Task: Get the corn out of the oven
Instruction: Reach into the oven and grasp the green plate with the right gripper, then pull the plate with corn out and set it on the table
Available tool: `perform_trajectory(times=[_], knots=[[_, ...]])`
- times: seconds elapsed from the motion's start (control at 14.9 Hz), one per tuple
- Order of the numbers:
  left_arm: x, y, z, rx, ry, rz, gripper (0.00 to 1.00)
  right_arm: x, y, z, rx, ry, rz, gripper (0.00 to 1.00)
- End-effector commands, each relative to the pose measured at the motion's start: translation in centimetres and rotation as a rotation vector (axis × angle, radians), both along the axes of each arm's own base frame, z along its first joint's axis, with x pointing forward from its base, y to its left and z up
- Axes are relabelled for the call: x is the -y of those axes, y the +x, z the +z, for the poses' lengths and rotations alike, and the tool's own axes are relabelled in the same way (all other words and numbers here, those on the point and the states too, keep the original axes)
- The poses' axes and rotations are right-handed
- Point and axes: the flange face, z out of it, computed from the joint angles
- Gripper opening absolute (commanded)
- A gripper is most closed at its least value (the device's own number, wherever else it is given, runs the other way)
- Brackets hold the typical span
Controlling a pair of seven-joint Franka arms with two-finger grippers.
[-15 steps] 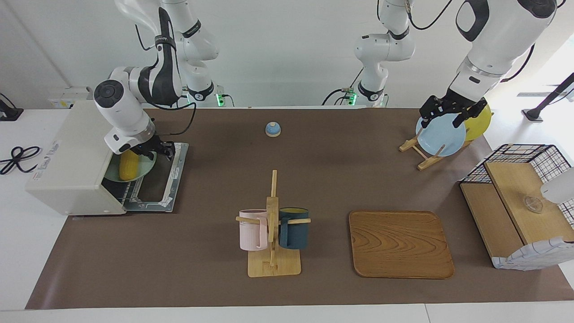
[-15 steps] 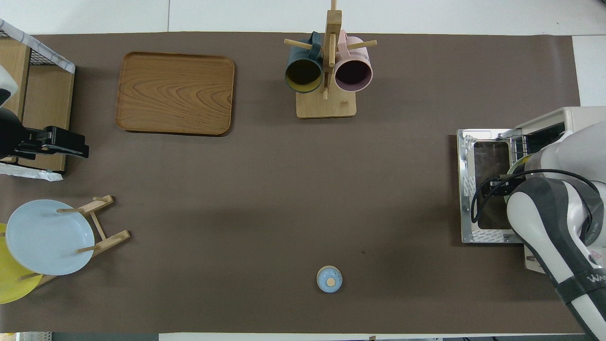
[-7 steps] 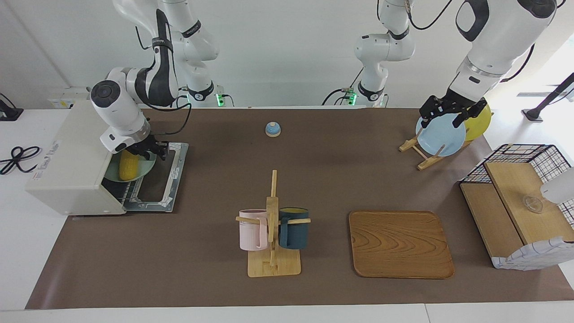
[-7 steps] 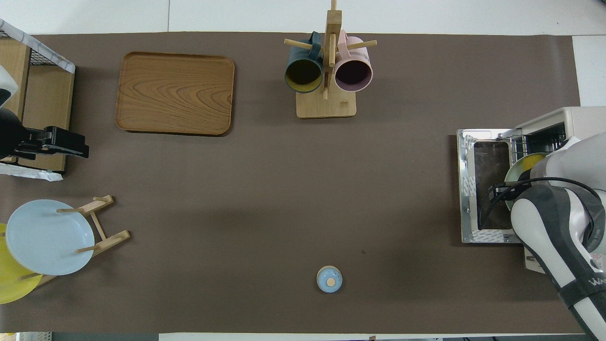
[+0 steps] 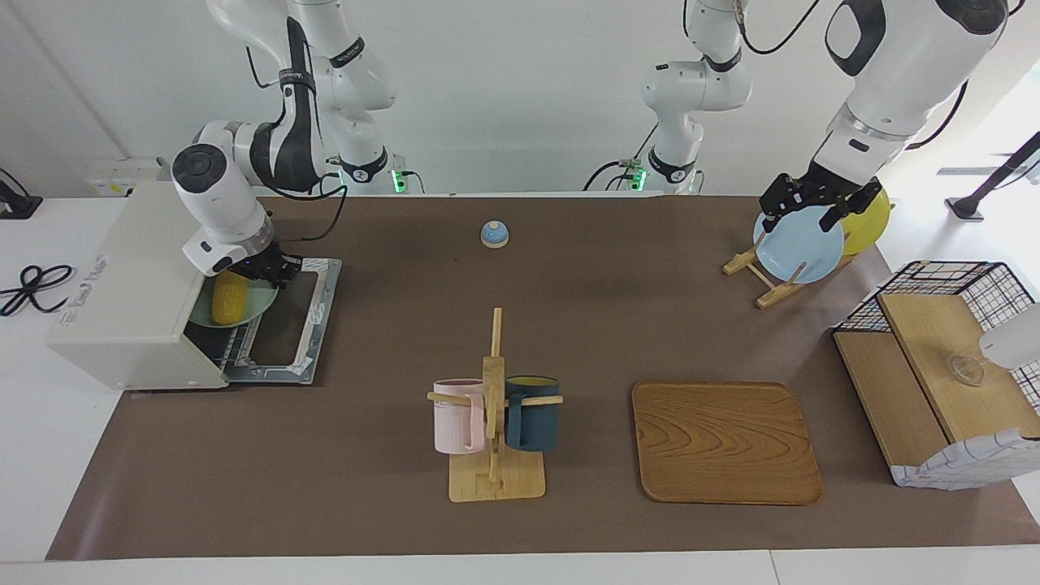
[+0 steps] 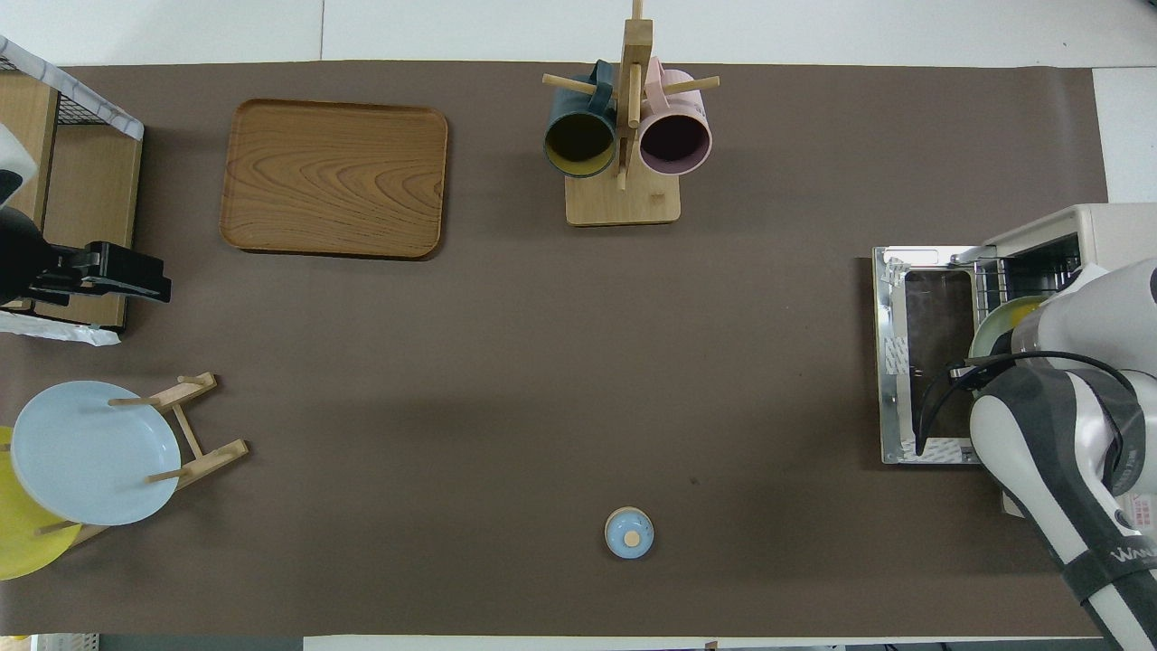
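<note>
A plain white wall runs across 12 o'clock. The white table carries a brown mat over most of its top. Bright daylight enters at 2 o'clock.

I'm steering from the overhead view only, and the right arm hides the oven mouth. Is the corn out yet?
Observer: No. The corn lies on a pale green plate in the open mouth of the oven.
Operator: Where is the right pincer?
Observer: The right pincer is at that plate's rim, beside the corn. I cannot tell whether it grips anything.
Operator: And the left one?
Observer: The left pincer waits high beside the wooden shelf.
</note>
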Motion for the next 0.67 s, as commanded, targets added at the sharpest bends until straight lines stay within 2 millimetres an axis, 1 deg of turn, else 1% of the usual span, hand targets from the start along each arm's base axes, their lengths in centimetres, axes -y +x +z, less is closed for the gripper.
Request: perform_trajectory(times=[0.0,0.13,0.27,0.34,0.47,0.54,0.6], knots=[[-0.3,-0.2,0.0,-0.001,0.014,0.004,1.0,-2.2,0.2,0.6,0.007,-0.019,0.078,0.0],[-0.3,-0.2,-0.1,-0.003,0.015,0.004,1.0,-4.2,1.4,1.8,0.0,-0.023,0.113,0.0],[-0.3,-0.2,-0.1,-0.003,0.014,0.002,1.0,-7.5,2.6,3.3,-0.017,-0.031,0.155,0.0],[-0.3,-0.2,-0.1,-0.003,0.014,0.002,1.0,-9.5,3.3,4.2,-0.02,-0.04,0.16,0.0],[-0.3,-0.2,-0.2,-0.004,0.015,0.001,1.0,-15.1,3.9,6.0,-0.014,-0.069,0.153,0.0],[-0.3,-0.2,0.0,-0.001,0.014,0.001,1.0,-17.7,4.4,6.5,-0.014,-0.089,0.141,0.0],[-0.3,-0.2,-0.2,-0.004,0.014,-0.001,1.0,-21.0,4.9,6.8,-0.015,-0.102,0.13,0.0]])
